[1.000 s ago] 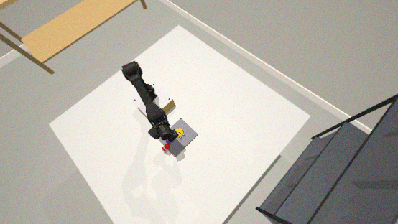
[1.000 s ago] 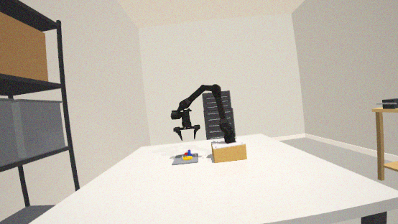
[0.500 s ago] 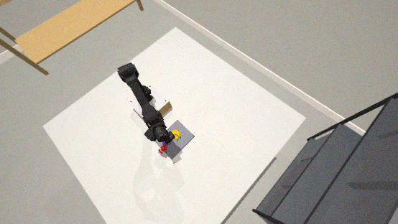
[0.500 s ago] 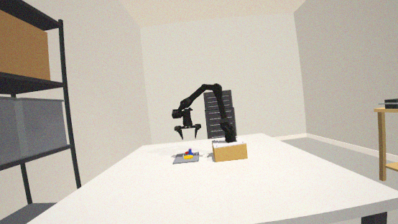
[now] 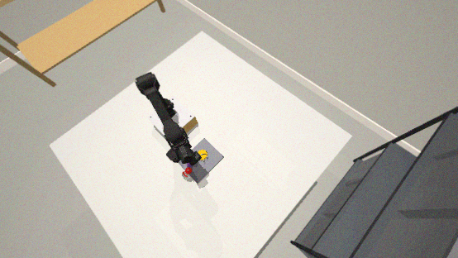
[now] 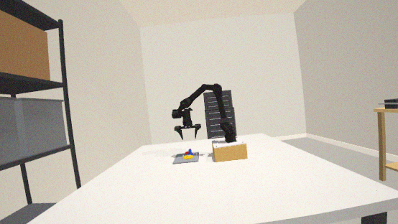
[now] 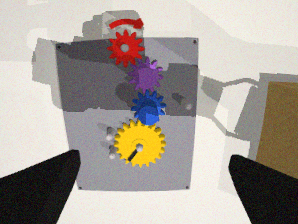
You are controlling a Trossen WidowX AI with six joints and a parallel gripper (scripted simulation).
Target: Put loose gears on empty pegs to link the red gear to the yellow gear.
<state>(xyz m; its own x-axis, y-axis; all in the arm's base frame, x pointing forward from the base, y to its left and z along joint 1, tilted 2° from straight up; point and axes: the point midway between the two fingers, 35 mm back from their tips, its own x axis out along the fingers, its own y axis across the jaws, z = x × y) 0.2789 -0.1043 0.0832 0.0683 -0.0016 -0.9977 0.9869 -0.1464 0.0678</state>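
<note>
The grey board (image 7: 90, 172) (image 5: 216, 157) (image 6: 178, 160) lies on the table. In the wrist view a red gear (image 7: 125, 48), a purple gear (image 7: 146, 76), a blue gear (image 7: 148, 106) and a yellow gear (image 7: 140, 145) with a black stripe form a line, each one's teeth at its neighbour's. The blue gear has a raised knob. Whether the purple and blue gears sit fully flat cannot be told. Empty pegs show left of the yellow gear and one peg (image 7: 188, 106) right of the blue gear. My gripper (image 7: 156, 160) (image 6: 189, 138) is open and empty, raised above the board.
The red arrow (image 7: 126, 23) lies just beyond the board by the red gear. The arm's wooden base block (image 7: 281, 127) (image 6: 230, 152) stands beside the board. Shadows of the arm fall across the board and table. No loose gear shows on the table.
</note>
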